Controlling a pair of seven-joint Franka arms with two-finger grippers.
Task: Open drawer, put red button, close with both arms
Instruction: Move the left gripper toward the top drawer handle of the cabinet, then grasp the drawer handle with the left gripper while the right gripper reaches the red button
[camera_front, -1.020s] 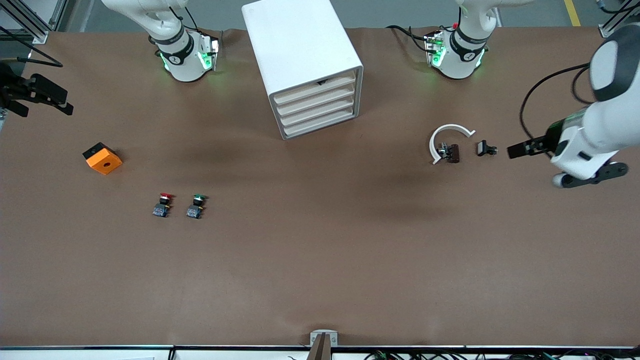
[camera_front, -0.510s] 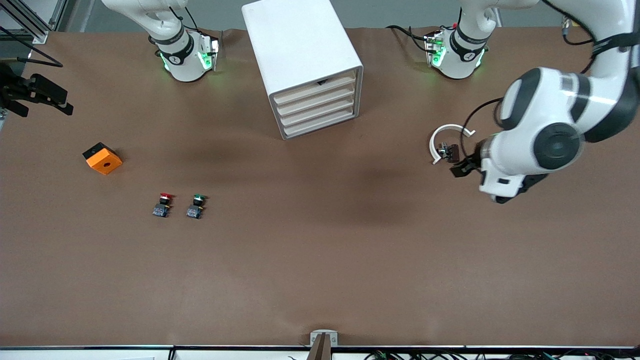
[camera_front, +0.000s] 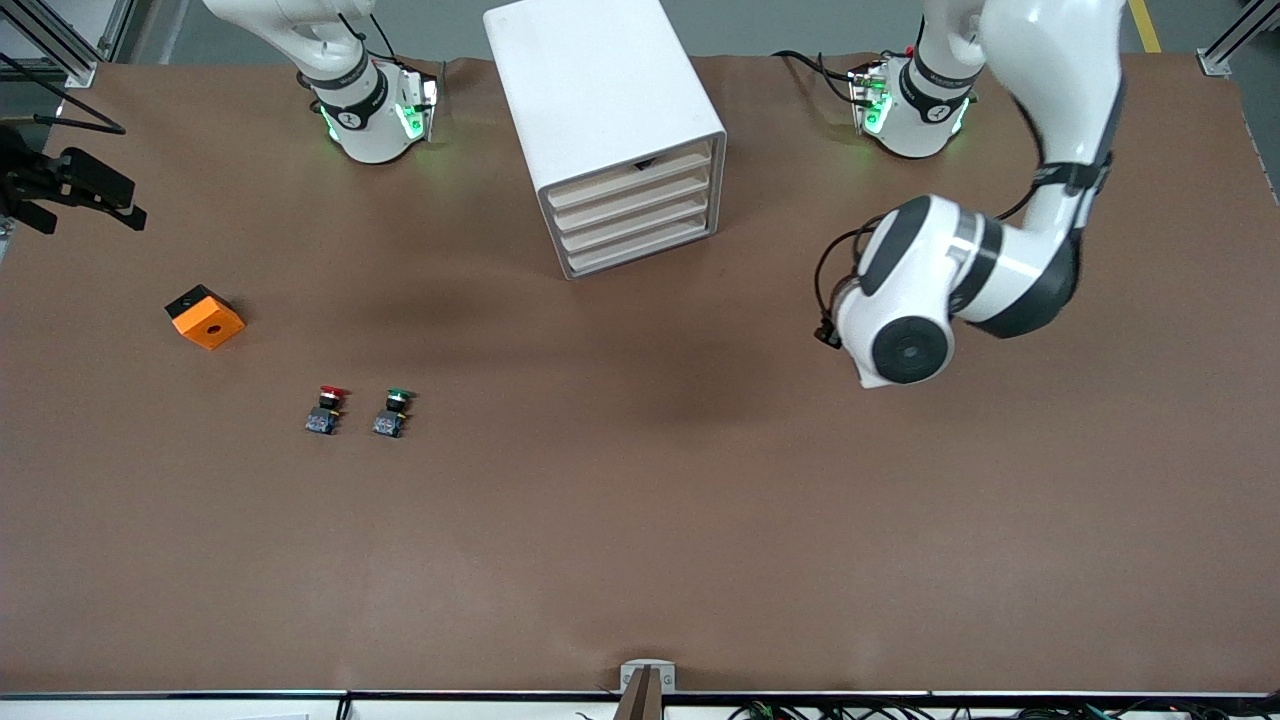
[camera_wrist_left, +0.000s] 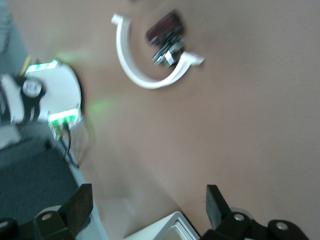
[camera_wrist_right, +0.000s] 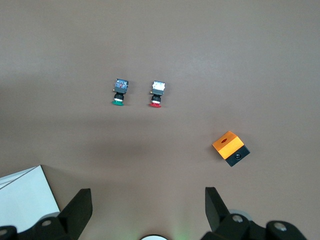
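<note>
The white cabinet (camera_front: 600, 120) stands between the arm bases, and its four cream-fronted drawers (camera_front: 632, 215) are all pushed in. The red button (camera_front: 327, 409) stands on the mat beside the green-capped one (camera_front: 392, 411), toward the right arm's end. It also shows in the right wrist view (camera_wrist_right: 156, 94). My left gripper (camera_wrist_left: 148, 207) is open and empty, up over the mat beside the cabinet, whose corner (camera_wrist_left: 170, 229) shows between its fingers. In the front view it is hidden under its own wrist (camera_front: 905, 345). My right gripper (camera_wrist_right: 147, 207) is open and empty, waiting at the right arm's end (camera_front: 75, 190).
An orange block with a hole (camera_front: 205, 316) lies toward the right arm's end, farther from the front camera than the buttons. A white C-shaped part (camera_wrist_left: 150, 67) and a small dark part (camera_wrist_left: 165, 32) lie below the left arm.
The left arm has swung in from its end of the table toward the cabinet and now covers the white C-shaped part in the front view. The right arm has not moved.
</note>
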